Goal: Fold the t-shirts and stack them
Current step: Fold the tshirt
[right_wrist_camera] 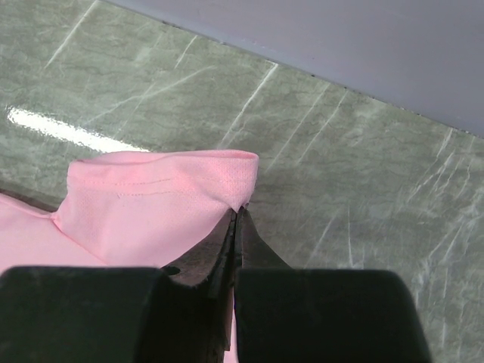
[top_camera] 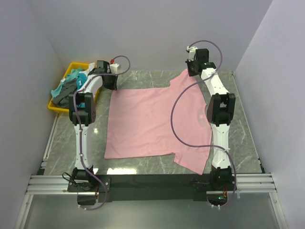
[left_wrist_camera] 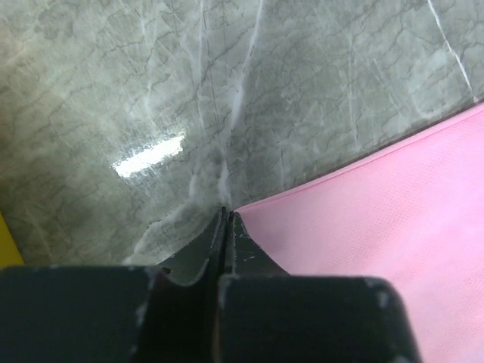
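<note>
One yellow bin (top_camera: 56, 109) at the far left corner of the worktop (top_camera: 143, 164). Inside, a crumpled heap of cloth in three colours: teal (top_camera: 59, 91), dark grey (top_camera: 70, 84) and white (top_camera: 81, 76), piled above the rim. Hard to count as separate shirts from the overhead view.

One pink t-shirt (top_camera: 147, 119) out of the bin, spread flat across the middle of the worktop, hem towards the left edge, collar and sleeves towards the right edge.

Two claws, both at the far side of the pink t-shirt. Left gripper (top_camera: 112, 85) down at the far hem corner, just beside the bin; seen from its own wrist (left_wrist_camera: 224, 215), pressed together with the corner of the pink cloth running right into the tips. Right gripper (top_camera: 193, 71) near the far right corner of the worktop; seen from its own wrist (right_wrist_camera: 237, 212), pinching the edge of the far sleeve, that sleeve raised and folded over itself.
</note>
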Robot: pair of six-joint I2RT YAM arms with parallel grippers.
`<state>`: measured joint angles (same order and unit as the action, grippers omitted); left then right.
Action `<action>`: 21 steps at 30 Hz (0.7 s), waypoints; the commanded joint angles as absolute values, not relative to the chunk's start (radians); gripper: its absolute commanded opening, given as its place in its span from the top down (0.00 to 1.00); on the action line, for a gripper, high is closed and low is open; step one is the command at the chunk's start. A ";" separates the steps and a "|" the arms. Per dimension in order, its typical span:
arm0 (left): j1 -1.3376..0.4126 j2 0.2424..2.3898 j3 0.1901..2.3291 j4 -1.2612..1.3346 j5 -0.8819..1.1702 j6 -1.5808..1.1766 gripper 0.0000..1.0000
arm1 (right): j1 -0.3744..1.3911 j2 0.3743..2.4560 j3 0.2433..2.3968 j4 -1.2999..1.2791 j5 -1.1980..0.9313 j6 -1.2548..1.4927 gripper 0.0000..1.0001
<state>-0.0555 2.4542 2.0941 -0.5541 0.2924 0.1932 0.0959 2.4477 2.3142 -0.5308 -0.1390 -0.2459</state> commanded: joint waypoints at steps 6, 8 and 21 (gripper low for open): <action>-0.035 2.296 2.016 -0.473 0.364 0.201 1.00 | 0.103 2.294 2.271 -0.492 -0.147 -0.268 1.00; -0.035 2.270 1.975 -0.451 0.377 0.216 1.00 | 0.103 2.270 2.246 -0.491 -0.155 -0.278 1.00; -0.034 2.062 1.723 -0.407 0.420 0.360 1.00 | 0.087 2.136 2.085 -0.552 -0.199 -0.348 1.00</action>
<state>-0.0368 2.1445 1.7660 -0.4286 0.3824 0.3004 0.0952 2.2150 2.1212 -0.5400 -0.1776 -0.3168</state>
